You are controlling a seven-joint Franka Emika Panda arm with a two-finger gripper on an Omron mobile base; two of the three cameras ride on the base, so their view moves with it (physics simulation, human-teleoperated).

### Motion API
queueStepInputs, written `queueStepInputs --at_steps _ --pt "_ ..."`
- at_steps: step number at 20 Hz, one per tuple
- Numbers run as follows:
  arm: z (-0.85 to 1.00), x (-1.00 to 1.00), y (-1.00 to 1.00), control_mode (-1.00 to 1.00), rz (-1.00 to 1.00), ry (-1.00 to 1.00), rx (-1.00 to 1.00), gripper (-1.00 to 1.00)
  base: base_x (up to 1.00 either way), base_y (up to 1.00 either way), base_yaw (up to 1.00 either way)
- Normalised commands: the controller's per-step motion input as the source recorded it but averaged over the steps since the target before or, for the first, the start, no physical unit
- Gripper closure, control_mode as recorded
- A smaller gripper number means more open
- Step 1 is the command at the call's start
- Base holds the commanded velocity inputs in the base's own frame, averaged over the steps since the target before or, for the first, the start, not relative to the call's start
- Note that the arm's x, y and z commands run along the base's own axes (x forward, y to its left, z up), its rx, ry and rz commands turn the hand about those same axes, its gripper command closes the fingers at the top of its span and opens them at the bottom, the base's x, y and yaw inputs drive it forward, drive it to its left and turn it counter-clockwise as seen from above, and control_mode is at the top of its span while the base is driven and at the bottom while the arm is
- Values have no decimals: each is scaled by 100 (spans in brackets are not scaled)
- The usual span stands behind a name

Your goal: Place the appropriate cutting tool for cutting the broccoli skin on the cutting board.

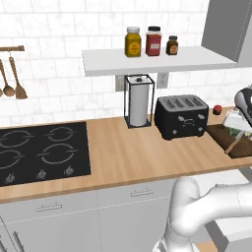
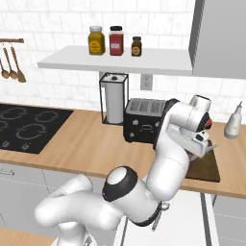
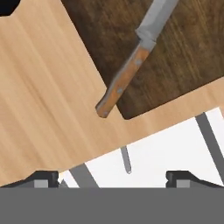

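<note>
My gripper (image 3: 113, 176) sits at the bottom of the hand view, fingertips spread apart with nothing between them, above the counter edge. The wooden-handled steel knife (image 3: 131, 65) lies diagonally in the upper centre, blade on the dark brown rectangular wooden cutting board (image 3: 192, 52), handle end overhanging its corner onto the light wood counter (image 3: 43, 96). Looks like the tool is released on the board, so placement is probably done. In the left base view the board (image 1: 222, 137) sits at the right edge, beside the black toaster (image 1: 181, 116). Can't make out the broccoli.
</note>
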Motion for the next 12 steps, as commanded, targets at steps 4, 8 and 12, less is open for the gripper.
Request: queueStepInputs --at_steps 4,8,12 --pt "42 -88 95 -100 0 0 -2 -100 0 0 0" --pt "41 -75 100 -100 0 0 -4 -100 0 0 0" --pt "26 -63 100 -100 0 0 -6 -100 0 0 0"
